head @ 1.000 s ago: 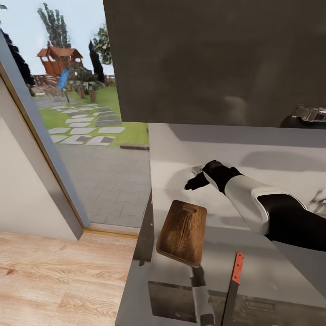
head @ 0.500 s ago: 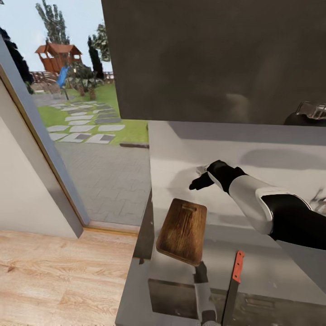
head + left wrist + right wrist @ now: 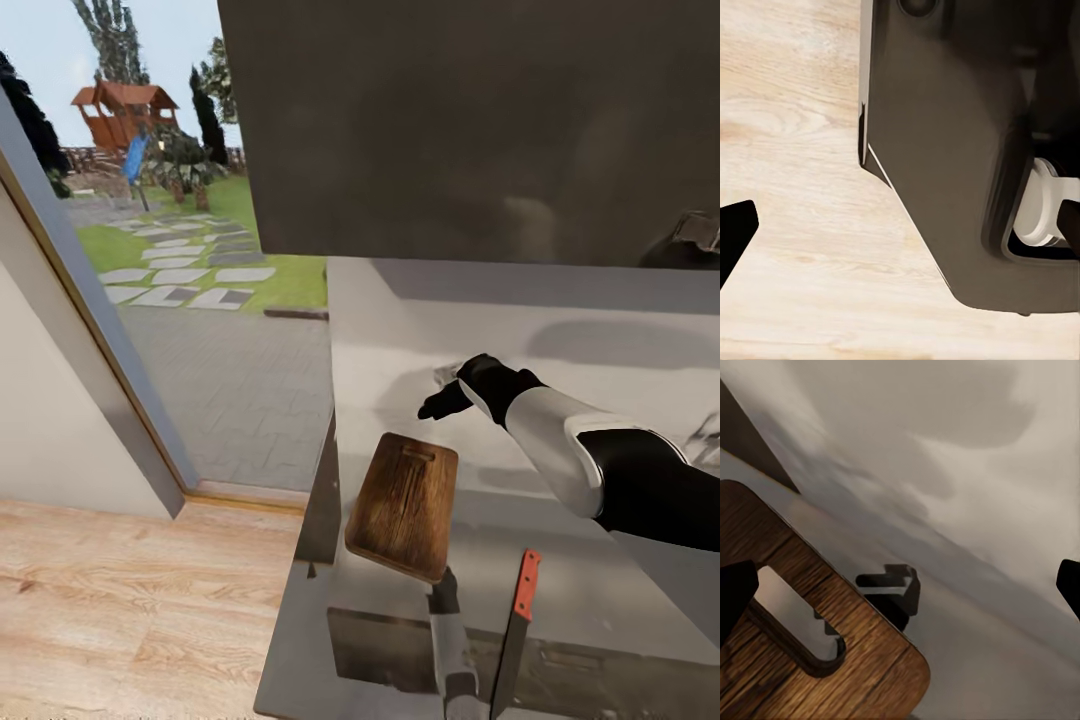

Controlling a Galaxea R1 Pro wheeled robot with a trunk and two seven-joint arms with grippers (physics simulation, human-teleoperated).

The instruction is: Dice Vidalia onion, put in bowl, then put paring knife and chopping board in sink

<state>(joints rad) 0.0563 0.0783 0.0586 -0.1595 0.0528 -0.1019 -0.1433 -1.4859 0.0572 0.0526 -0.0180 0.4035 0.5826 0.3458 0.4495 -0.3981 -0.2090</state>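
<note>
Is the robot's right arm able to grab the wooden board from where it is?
Probably yes. The right end effector hangs just past the chopping board's slotted end, with nothing between them. The right wrist view shows the board close below, between the open fingertips.

The chopping board [image 3: 404, 505] is dark brown wood with a clear grain and a soft sheen; its slot [image 3: 795, 619] has smooth rounded edges. The desk [image 3: 600, 590] looks like smooth grey metal, slightly reflective. The paring knife [image 3: 514, 630] has a dark matt blade and an orange-red handle that looks like plastic. The upper cabinet [image 3: 470, 130] is dark and glossy. The floor [image 3: 130, 620] is light wood with visible grain.
</note>
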